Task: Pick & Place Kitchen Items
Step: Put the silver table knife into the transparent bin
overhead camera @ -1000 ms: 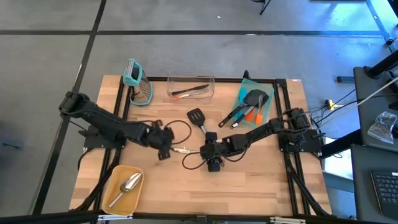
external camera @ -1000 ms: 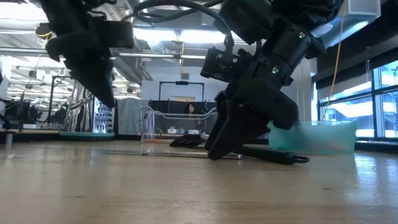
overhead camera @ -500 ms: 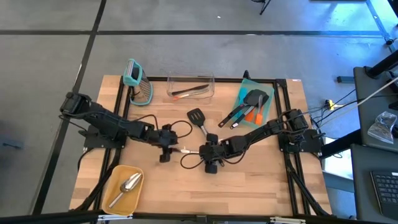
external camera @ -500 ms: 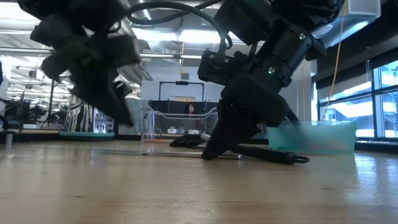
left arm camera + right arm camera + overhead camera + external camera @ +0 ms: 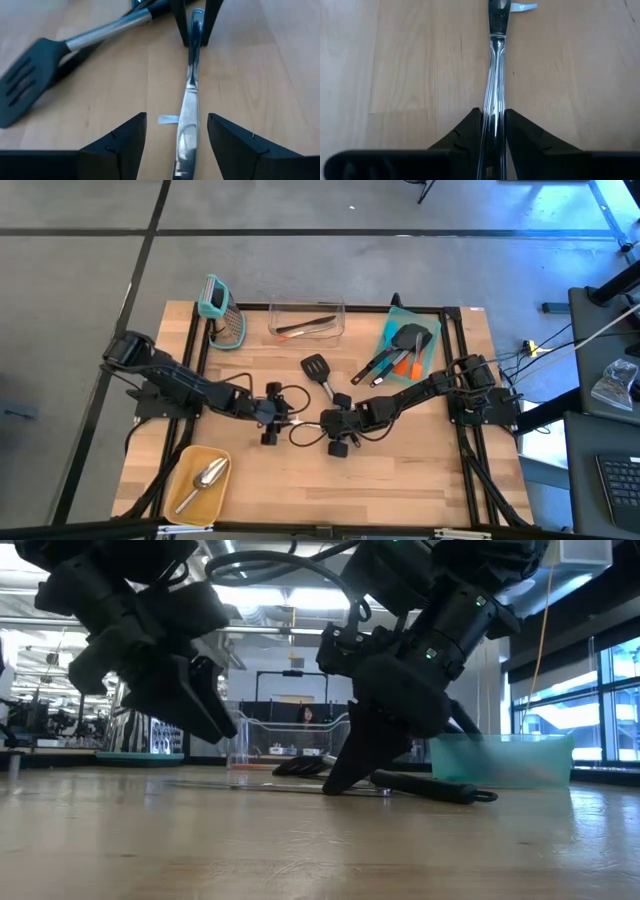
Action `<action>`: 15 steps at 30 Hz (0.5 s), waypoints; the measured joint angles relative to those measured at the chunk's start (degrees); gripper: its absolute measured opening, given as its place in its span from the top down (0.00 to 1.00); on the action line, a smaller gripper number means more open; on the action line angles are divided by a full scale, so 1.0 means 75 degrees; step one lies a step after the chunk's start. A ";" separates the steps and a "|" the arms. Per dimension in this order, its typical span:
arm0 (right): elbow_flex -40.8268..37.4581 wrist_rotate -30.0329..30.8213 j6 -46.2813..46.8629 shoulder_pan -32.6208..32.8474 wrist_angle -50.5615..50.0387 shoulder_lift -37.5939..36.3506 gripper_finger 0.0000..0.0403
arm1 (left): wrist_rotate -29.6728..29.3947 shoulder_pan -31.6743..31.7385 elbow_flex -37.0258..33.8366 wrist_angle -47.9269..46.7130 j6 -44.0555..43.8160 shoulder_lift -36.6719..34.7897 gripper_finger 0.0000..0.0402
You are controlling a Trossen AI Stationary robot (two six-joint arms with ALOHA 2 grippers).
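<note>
Since the earlier frames the left gripper has spread its jaws and come down toward the slim polished metal utensil, while the right gripper has closed in on that utensil's other end. The utensil now lies flat on the pale wooden desk, between the two grippers. In the left wrist view its wider end sits in the gap between the spread dark fingers, touching neither. In the right wrist view the right fingers press against both sides of the narrow handle, pinching it.

Just beyond the metal utensil lies a black slotted turner with a steel handle, flat on the desk, its head pointing away from the grippers. Farther on from the turner stands a clear plastic bin holding a thin dark and orange piece. Beside the bin, toward the right arm's side, a teal plastic tray holds several black turners and an orange spatula. On the bin's other side stands a teal-handled metal grater. Near the desk corner by the left arm's base, well apart from the metal utensil, a yellow plate carries a silver metal scoop.
</note>
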 joint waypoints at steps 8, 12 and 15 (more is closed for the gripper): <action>0.0013 -0.0043 -0.0529 -0.0006 -0.0112 0.0000 0.77 | 0.0165 0.0006 0.0000 0.0278 -0.0169 0.0199 0.48; 0.0013 -0.0057 -0.1036 -0.0001 -0.0086 0.0000 0.70 | 0.0182 0.0006 0.0000 0.0443 -0.0233 0.0197 0.49; 0.0013 -0.0051 -0.1150 -0.0007 -0.0077 0.0015 0.59 | 0.0304 0.0004 0.0000 0.0440 -0.0374 0.0197 0.49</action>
